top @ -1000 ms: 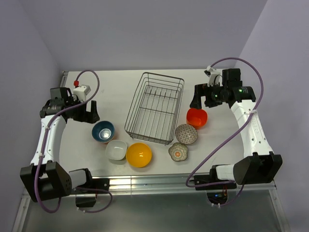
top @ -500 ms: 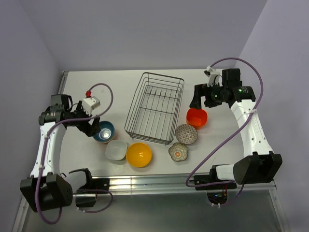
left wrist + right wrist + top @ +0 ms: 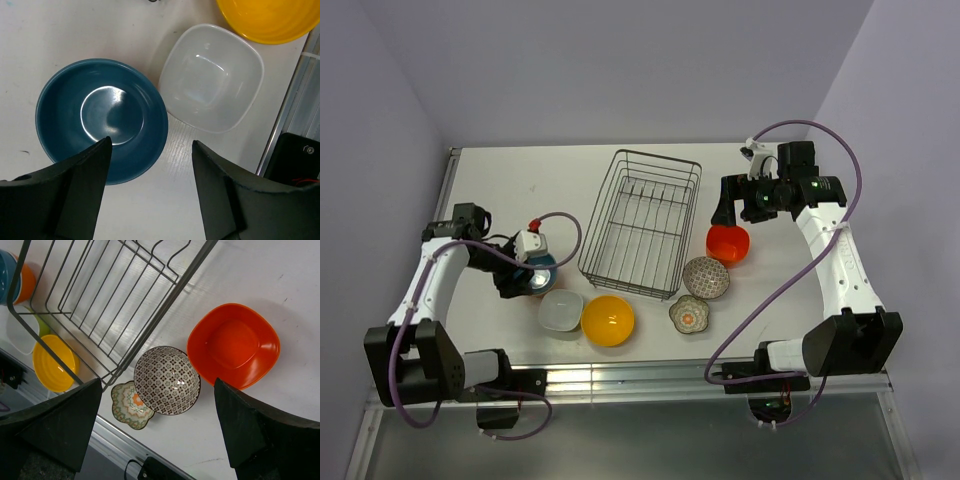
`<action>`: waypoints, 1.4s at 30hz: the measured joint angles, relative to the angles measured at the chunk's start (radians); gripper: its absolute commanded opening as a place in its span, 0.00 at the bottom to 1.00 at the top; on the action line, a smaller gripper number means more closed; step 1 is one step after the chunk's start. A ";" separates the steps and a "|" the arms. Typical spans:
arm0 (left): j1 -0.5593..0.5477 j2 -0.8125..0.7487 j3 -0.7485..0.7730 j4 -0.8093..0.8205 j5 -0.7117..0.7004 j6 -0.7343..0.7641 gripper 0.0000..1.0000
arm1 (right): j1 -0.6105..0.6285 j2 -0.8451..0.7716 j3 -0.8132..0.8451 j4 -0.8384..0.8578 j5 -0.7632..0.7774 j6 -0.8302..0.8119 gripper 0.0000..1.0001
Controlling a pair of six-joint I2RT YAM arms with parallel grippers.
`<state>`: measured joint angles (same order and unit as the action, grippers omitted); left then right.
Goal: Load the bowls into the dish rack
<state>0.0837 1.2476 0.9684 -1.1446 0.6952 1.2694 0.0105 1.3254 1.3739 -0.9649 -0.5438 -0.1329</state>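
The dark wire dish rack [image 3: 642, 222] stands mid-table. All the bowls sit on the table outside it. The blue bowl [image 3: 102, 120] is at the left, with the white bowl [image 3: 561, 310] and the yellow bowl [image 3: 607, 320] beside it. My left gripper [image 3: 151, 142] is open and low over the blue bowl's near rim, one finger [image 3: 75, 190] over its inside and the other [image 3: 235, 195] outside it. The red-orange bowl [image 3: 234, 345], the patterned bowl [image 3: 166, 380] and the floral bowl [image 3: 131, 405] lie right of the rack. My right gripper [image 3: 735, 205] hangs open above them, holding nothing.
A metal rail [image 3: 620, 375] runs along the table's near edge, close to the white and yellow bowls. Purple cables loop over both arms. Grey walls close in the back and sides.
My left arm has swung right and down over the blue bowl, and its jaws have narrowed somewhat. The right arm and all the bowls have stayed put.
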 measured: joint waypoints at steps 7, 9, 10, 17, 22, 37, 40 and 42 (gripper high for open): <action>-0.025 0.047 0.000 -0.005 -0.006 0.047 0.68 | 0.000 0.000 0.000 -0.001 0.000 -0.002 1.00; -0.033 0.057 0.000 -0.005 -0.012 0.054 0.67 | 0.000 0.001 0.000 -0.001 0.000 -0.004 1.00; -0.034 0.061 0.000 -0.005 -0.013 0.055 0.67 | 0.000 0.001 0.000 -0.001 0.000 -0.005 1.00; -0.036 0.134 0.000 0.000 -0.036 0.055 0.60 | 0.000 0.006 0.000 -0.001 0.002 -0.011 1.00; -0.049 0.162 0.000 0.000 -0.048 0.057 0.54 | 0.000 0.006 0.000 -0.001 0.005 -0.014 1.00; -0.064 0.178 0.000 -0.001 -0.072 0.065 0.47 | 0.000 0.026 0.000 -0.001 0.013 -0.015 1.00; -0.066 0.180 0.000 -0.001 -0.075 0.073 0.47 | 0.000 0.027 -0.001 -0.001 0.016 -0.015 1.00; -0.066 0.187 0.000 0.000 -0.078 0.074 0.47 | 0.000 0.027 0.000 -0.001 0.019 -0.015 1.00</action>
<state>0.0177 1.4345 0.9680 -1.1450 0.6170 1.3430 0.0105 1.3521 1.3735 -0.9657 -0.5247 -0.1478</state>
